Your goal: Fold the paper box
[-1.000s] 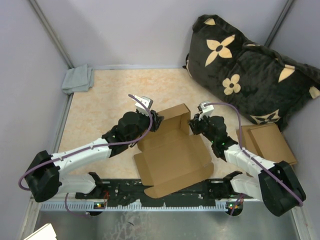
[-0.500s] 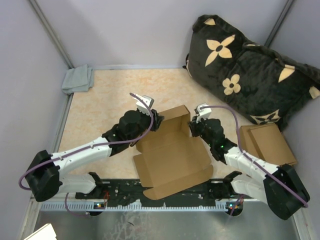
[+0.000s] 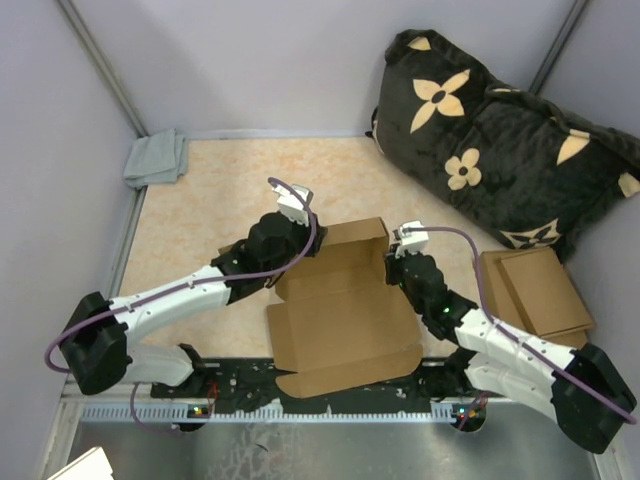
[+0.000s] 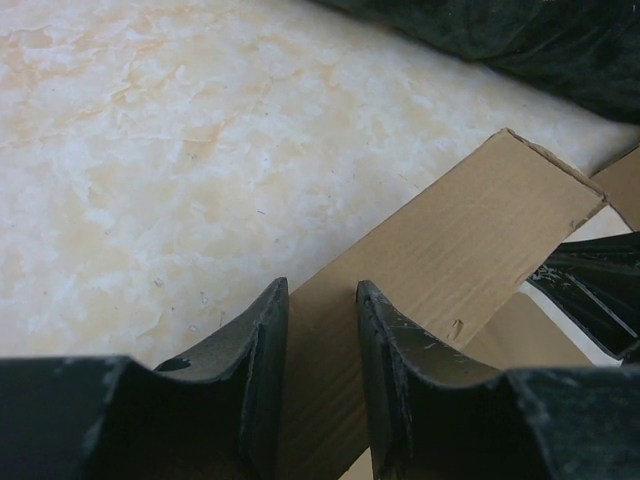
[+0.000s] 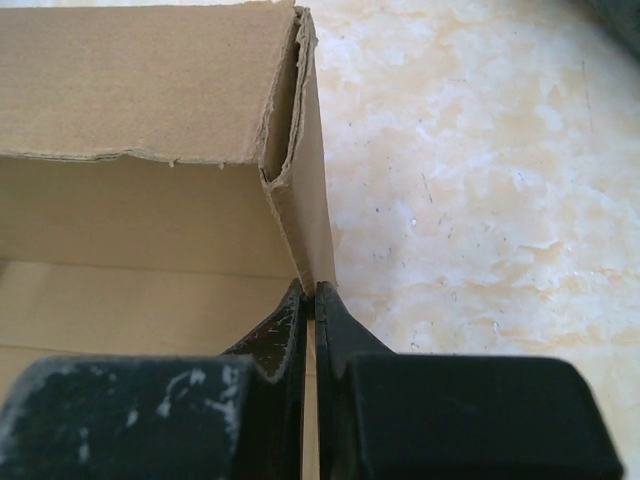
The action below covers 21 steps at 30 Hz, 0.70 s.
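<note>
The paper box (image 3: 345,315) lies half-formed at the table's near middle, brown and unprinted, its back wall (image 3: 352,240) standing up. My left gripper (image 3: 305,243) is at that wall's left end. In the left wrist view its fingers (image 4: 265,335) stand apart, open, with the wall's brown face (image 4: 450,240) showing between and beyond them. My right gripper (image 3: 392,268) is at the box's right rear corner. In the right wrist view it (image 5: 310,295) is shut on the thin upright edge of the right side wall (image 5: 305,210), which meets the back wall (image 5: 140,80).
A black cushion with tan flowers (image 3: 500,140) fills the far right. A stack of flat cardboard pieces (image 3: 535,290) lies to the right of the right arm. A grey cloth (image 3: 157,158) sits in the far left corner. Grey walls enclose the table.
My right gripper has come slightly nearer, closing on the box's right side wall. The left gripper has hardly moved at the back wall, which still stands upright.
</note>
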Each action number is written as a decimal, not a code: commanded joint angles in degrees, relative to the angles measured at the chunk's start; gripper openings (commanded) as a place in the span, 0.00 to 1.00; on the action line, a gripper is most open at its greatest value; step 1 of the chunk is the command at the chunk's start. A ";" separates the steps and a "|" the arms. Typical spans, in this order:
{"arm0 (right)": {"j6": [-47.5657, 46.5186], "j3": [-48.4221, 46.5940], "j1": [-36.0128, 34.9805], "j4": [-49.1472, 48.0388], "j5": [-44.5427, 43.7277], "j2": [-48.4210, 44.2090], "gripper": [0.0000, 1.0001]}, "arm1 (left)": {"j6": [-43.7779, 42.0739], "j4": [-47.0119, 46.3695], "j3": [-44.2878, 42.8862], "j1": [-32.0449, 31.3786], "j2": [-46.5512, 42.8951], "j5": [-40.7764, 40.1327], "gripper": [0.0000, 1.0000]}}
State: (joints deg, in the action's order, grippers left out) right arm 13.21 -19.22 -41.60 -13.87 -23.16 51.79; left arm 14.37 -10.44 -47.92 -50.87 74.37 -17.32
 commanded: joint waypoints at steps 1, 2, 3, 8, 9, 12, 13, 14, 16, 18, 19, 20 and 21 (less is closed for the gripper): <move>-1.22 0.65 -0.41 -4.15 1.81 -0.27 0.00 | 0.32 1.42 -1.22 -0.20 1.68 0.50 0.39; -1.68 0.27 -0.41 -4.16 2.65 0.24 0.00 | 0.33 1.38 -1.14 -0.26 1.80 0.87 0.39; -2.18 -0.14 -0.41 -4.07 3.15 0.89 0.01 | 0.37 1.31 -1.06 -0.20 1.84 1.29 0.38; -3.85 -2.49 -0.42 -4.26 3.96 4.95 0.17 | 0.34 1.13 -0.87 -0.24 1.78 2.32 0.37; -4.11 -2.97 -0.41 -4.45 3.93 5.77 0.18 | 0.32 1.04 -0.79 -0.21 1.68 2.53 0.37; -4.40 -4.19 -0.43 -5.27 3.74 8.84 0.22 | 0.13 0.88 -0.64 -0.28 1.49 2.98 0.37; -4.46 -4.55 -0.41 -5.75 3.68 9.64 0.23 | 0.06 0.84 -0.66 -0.21 1.44 3.11 0.37; -4.62 -4.81 -0.46 -6.38 3.72 10.60 0.25 | 0.05 0.71 -0.53 -0.22 1.34 3.16 0.37; -4.86 -5.05 -0.41 -8.64 3.23 12.43 0.25 | -0.06 0.58 -0.42 -0.21 1.31 3.31 0.37; -5.07 -5.32 -0.41 -10.46 2.78 14.36 0.25 | -0.10 0.48 -0.33 -0.22 1.33 3.59 0.37; -5.10 -5.51 -0.41 -11.33 2.49 15.28 0.24 | -0.16 0.50 -0.33 -0.25 1.35 3.69 0.37; -5.08 -5.72 -0.44 -11.95 2.28 16.04 0.19 | -0.25 0.41 -0.33 -0.22 1.31 3.82 0.37; -4.96 -5.96 -0.41 -12.57 1.56 16.81 0.11 | -0.32 0.42 -0.35 -0.20 1.26 3.72 0.37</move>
State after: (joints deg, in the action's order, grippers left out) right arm 8.32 -21.91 -41.58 -19.81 -20.95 65.84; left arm 14.31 -11.38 -48.18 -50.85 75.29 -15.92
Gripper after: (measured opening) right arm 0.219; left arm 0.373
